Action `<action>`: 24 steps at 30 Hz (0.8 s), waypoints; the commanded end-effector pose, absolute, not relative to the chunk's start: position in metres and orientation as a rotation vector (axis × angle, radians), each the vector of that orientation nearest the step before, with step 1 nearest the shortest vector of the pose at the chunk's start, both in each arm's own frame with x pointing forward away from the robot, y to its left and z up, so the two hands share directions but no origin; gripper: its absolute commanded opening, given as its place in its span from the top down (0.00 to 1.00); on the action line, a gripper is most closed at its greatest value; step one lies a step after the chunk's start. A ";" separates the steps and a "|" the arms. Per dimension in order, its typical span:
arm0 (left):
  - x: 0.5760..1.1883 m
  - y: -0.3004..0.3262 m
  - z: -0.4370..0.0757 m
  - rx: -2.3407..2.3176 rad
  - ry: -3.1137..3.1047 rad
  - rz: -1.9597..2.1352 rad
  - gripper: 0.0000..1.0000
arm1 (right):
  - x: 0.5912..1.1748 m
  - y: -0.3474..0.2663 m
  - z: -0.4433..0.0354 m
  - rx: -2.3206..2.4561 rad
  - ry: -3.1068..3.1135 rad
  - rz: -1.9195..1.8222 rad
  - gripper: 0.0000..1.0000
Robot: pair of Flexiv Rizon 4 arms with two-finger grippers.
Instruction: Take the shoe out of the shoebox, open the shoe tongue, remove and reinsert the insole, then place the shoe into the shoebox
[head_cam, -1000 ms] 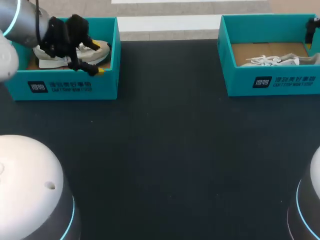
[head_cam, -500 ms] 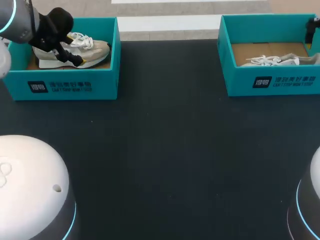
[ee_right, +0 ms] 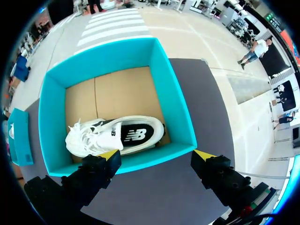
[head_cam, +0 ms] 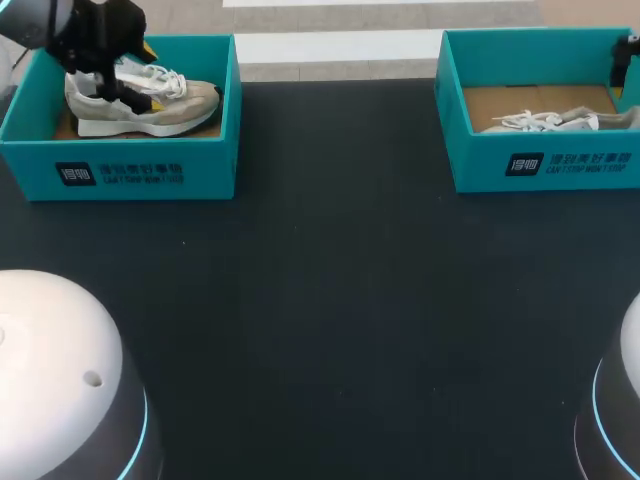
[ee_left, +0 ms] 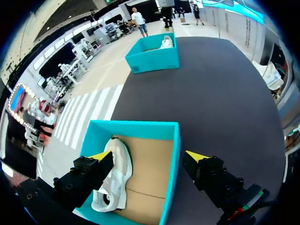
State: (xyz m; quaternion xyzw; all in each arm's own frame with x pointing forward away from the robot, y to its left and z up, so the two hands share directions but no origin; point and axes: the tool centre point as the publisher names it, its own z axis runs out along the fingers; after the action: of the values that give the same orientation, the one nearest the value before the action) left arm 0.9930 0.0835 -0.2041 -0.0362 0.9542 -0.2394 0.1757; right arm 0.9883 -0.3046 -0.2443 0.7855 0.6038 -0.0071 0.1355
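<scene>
1. Currently the left gripper (ee_left: pixel 149 157) has its fingers wide apart with nothing clamped between them. One yellow tip sits over the inside of the left shoebox (ee_left: pixel 172 168), the other over the dark worktop (ee_left: pixel 225 103) outside it. The box's side wall runs between the two.
2. The beige shoe (ee_left: pixel 115 173) is inside that box, on the cardboard floor along one side wall. It lies right under the inner finger. The gripper looks to be hovering clear of the shoe, but contact can't be ruled out from these angles.
3. The left shoebox stands at the worktop's far left corner. In the head view the left arm (head_cam: pixel 35 18) comes in over that corner.
4. The right gripper (ee_right: pixel 156 154) also has its fingers spread and empty. It is above the nearest wall of the right shoebox (ee_right: pixel 174 96).
5. The white shoe (ee_right: pixel 117 136) is inside that box, close against the wall nearest the gripper. Its laces are bunched at one end and its dark insole faces up.
6. The right shoebox stands at the worktop's far right corner, well apart from the left one.
</scene>
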 end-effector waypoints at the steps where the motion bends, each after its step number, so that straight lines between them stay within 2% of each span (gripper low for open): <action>1: 1.008 0.092 -0.193 0.824 2.833 -0.586 0.00 | 0.988 -0.304 -0.244 2.275 1.747 -0.022 0.00; 4: 0.997 0.092 -0.182 1.239 2.920 -0.608 0.00 | 0.988 -0.304 -0.244 2.275 1.747 -0.022 0.00; 24: 1.001 0.095 -0.183 1.323 2.884 -0.571 0.00 | 0.988 -0.304 -0.244 2.275 1.747 -0.022 0.00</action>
State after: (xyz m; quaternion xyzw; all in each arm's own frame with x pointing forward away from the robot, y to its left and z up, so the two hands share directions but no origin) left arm 0.9879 0.0903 -0.1828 0.3271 0.9175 -0.2178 0.0609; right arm 0.9883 -0.3046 -0.2443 0.7855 0.6038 -0.0072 0.1356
